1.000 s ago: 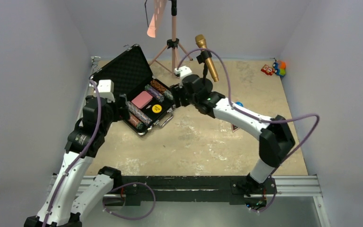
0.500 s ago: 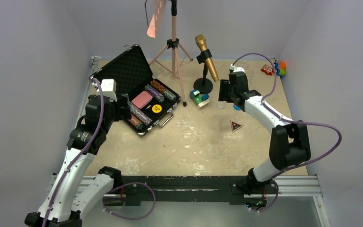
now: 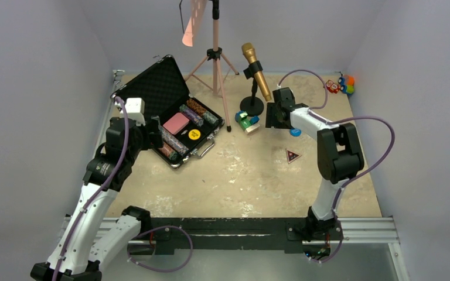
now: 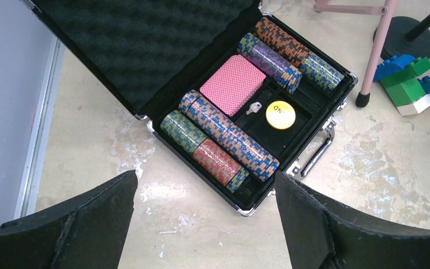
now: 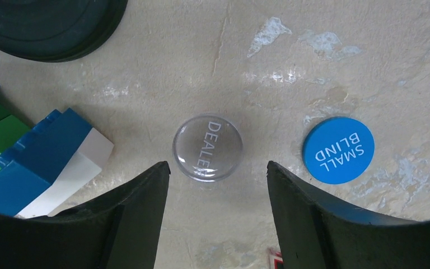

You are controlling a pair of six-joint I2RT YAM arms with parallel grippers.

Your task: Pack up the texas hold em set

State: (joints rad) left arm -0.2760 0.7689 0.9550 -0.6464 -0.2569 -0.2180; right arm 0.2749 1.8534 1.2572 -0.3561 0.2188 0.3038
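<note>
While poised low over the table (image 5: 313, 67), held the right gripper (image 5: 217, 174) spread, pinching nothing, its fingers (image 5: 140, 213) either side of the clear dealer button (image 5: 207, 147) lying flat beneath. Noted the blue small-blind button (image 5: 338, 149) just beside that, toy blocks (image 5: 33, 162) on the other side, and the triangular button (image 3: 293, 156) apart, nearer the arm bases. Held the left gripper (image 4: 204, 185) wide apart too, empty, above the open briefcase (image 4: 134, 50). Found chip stacks (image 4: 229, 140), pink card deck (image 4: 233, 84), yellow button (image 4: 280, 114) and a small key (image 4: 252, 107) already seated inside. Judged the packing well along: three buttons left out to bring over, then the briefcase to shut and latch.
</note>
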